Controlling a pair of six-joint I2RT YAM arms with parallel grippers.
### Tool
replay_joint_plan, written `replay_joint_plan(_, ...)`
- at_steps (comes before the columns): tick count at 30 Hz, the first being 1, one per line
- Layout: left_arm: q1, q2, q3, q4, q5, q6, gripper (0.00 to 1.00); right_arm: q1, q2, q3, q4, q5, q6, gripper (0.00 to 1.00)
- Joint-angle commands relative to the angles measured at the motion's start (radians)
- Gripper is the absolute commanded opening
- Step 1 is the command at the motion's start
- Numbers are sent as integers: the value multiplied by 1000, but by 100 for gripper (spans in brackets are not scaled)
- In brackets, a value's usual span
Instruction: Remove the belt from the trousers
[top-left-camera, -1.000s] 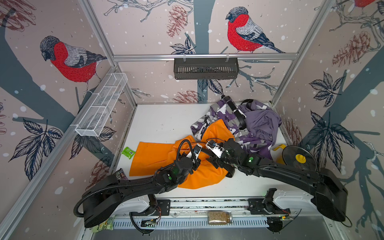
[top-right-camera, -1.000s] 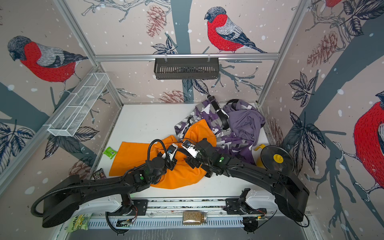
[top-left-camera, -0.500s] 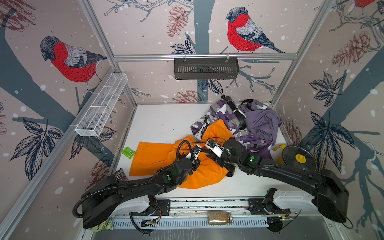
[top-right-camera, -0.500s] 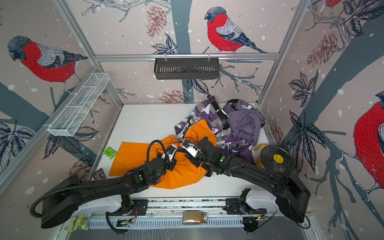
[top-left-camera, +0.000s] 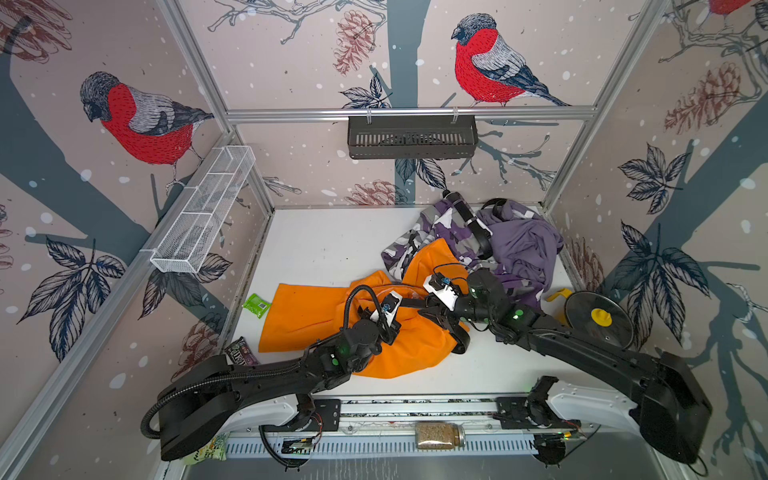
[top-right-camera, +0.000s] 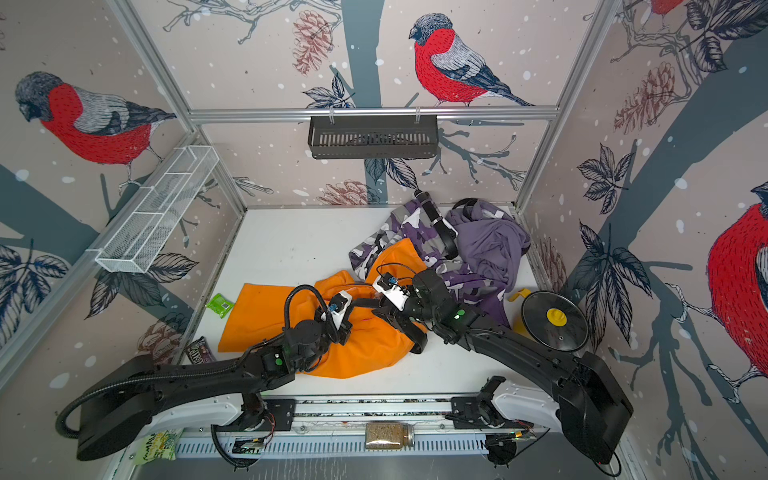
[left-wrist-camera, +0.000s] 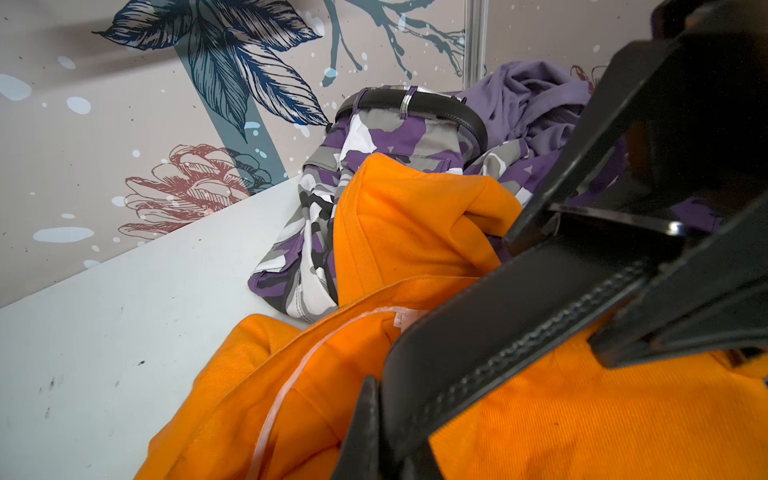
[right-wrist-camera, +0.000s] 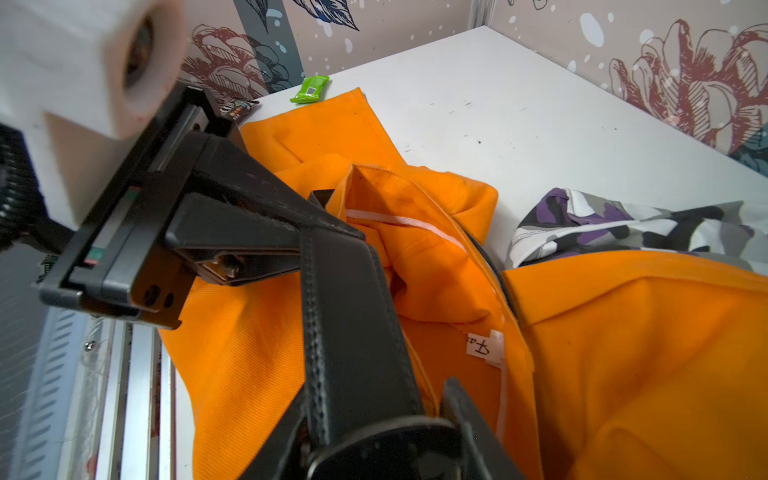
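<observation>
Belt (right-wrist-camera: 349, 316): black, stitched edges, stretched over orange trousers (right-wrist-camera: 623, 353); L hand (right-wrist-camera: 320, 253) + R hand (right-wrist-camera: 374, 399) both clamped on it.

Matt cloth, stitched black strap, bare metal and scuffed white board

The belt (right-wrist-camera: 353, 311) is smooth black, leather-like, with a faint sheen and stitching along its edges. The orange trousers (right-wrist-camera: 249, 353) are matt woven twill with fine ribs. The tabletop (top-left-camera: 332, 245) is smooth matt white, scuffed with dark marks. At the far right lie printed camouflage trousers (left-wrist-camera: 399, 137) and soft purple cloth (top-left-camera: 523, 245). At the left, a white wire-mesh basket (top-left-camera: 199, 216) and a glossy green wrapper (top-left-camera: 257, 304).
</observation>
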Motion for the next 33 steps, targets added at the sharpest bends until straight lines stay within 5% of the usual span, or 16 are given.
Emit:
replay_joint_plan(1, 36, -44, -27, -65, -344, -71, 0, -38, 10, 12, -170, 71, 60, 0)
replay_joint_plan(8, 131, -171, -20, -74, -284, -112, 0, -103, -60, 28, -212, 52, 82, 0)
replay_joint_plan(13, 118, -142, 108, -126, 46, 43, 0, -88, -114, 147, -268, 101, -24, 0)
replay_joint_plan(18, 61, -54, 300, -303, 103, 165, 46, -54, -103, 311, -390, 131, -149, 0)
replay_joint_plan(24, 19, 24, 420, -362, 85, 331, 77, -17, -90, 393, -475, 128, -219, 0)
replay_joint_plan(33, 7, 107, 427, -144, 0, 511, 82, -12, -92, 416, -517, 82, -250, 0)
